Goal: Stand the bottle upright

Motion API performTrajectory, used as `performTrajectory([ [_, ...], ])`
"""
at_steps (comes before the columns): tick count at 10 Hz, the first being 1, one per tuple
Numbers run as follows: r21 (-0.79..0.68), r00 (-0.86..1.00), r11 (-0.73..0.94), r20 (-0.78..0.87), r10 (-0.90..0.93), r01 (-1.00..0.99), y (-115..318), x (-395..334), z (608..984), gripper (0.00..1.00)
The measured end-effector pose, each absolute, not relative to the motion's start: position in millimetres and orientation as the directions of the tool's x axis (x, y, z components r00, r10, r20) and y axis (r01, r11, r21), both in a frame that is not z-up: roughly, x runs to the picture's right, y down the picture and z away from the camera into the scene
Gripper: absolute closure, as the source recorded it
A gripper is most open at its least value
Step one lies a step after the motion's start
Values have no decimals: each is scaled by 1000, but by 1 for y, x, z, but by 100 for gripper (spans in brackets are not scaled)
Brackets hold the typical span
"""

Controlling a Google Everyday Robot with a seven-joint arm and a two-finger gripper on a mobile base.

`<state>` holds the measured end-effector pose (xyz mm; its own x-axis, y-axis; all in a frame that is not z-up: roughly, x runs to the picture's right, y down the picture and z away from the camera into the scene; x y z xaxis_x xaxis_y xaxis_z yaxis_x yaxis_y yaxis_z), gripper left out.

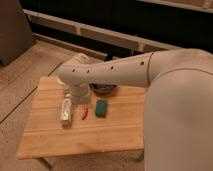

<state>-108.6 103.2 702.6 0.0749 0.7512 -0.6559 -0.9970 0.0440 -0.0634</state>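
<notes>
The bottle (65, 111) is small, slim and whitish, and lies on its side on the left part of the wooden table (60, 142), its length running front to back. My gripper (76, 101) hangs at the end of the white arm (115, 72), well above the table, close to the bottle's far end and slightly to its right. The arm's wrist covers most of the gripper.
A thin red chili-shaped item (84, 114) lies just right of the bottle. A green block (101, 107) lies further right. A dark bowl (104, 89) sits behind the block, partly under the arm. My white body fills the right side.
</notes>
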Motion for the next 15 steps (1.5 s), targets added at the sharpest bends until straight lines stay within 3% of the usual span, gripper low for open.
performTrajectory([
  [11,-63,76,45,-655,752,-997,103,-109,703,35],
  [13,-50,69,48,-636,769,-998,96,-107,703,35],
  [15,3,77,94,-539,839,-996,61,-100,710,35],
])
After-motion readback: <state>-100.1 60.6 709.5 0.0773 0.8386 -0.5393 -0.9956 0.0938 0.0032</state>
